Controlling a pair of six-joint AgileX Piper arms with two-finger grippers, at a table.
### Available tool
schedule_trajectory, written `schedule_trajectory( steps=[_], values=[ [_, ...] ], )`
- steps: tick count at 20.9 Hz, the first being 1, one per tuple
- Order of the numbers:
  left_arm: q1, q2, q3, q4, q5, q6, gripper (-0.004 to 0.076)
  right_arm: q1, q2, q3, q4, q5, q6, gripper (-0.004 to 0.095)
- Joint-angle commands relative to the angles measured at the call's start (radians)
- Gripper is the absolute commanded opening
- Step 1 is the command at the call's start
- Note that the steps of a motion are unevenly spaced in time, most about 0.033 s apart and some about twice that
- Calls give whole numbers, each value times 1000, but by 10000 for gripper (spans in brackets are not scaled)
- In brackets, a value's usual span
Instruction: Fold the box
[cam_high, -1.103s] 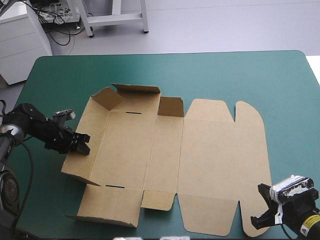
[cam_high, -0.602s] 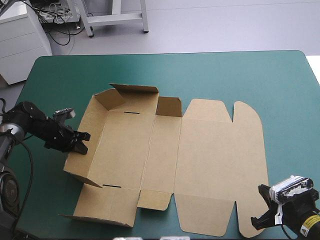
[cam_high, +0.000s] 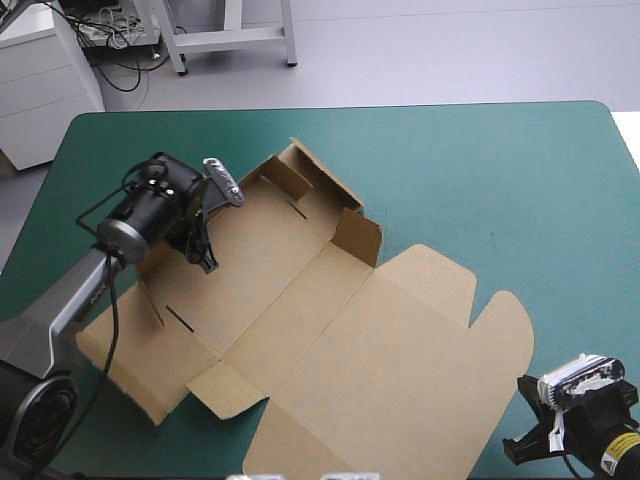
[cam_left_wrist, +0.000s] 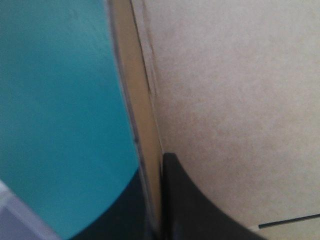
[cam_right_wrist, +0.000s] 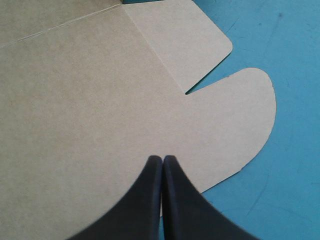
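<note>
one box (cam_high: 330, 330) wall stands pinched in the left tool (cam_high: 205, 260).

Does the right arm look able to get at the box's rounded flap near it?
Probably yes: the rounded flap lies flat just ahead of the right arm, whose jaws are shut, with nothing between.

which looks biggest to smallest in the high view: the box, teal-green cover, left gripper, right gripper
1. teal-green cover
2. box
3. left gripper and right gripper: both small, too alike to rank
</note>
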Motion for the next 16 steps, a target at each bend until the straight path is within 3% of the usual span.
schedule_trajectory(
  steps=[1,5,8,16],
  values=[
    [-127,-26,-52,239,-25,16,-32,-4,9,-24,-5,-56,-7,-23],
    [-311,18,-52,416,-142,-45,-32,-4,9,-24,-4,-52,-6,-23],
    [-399,28,-35,535,-169,-137,-32,-4,9,-24,2,-48,-3,-23],
    [-624,-62,247,1070,-219,-559,-32,-4,9,-24,31,-45,-3,-23]
  ],
)
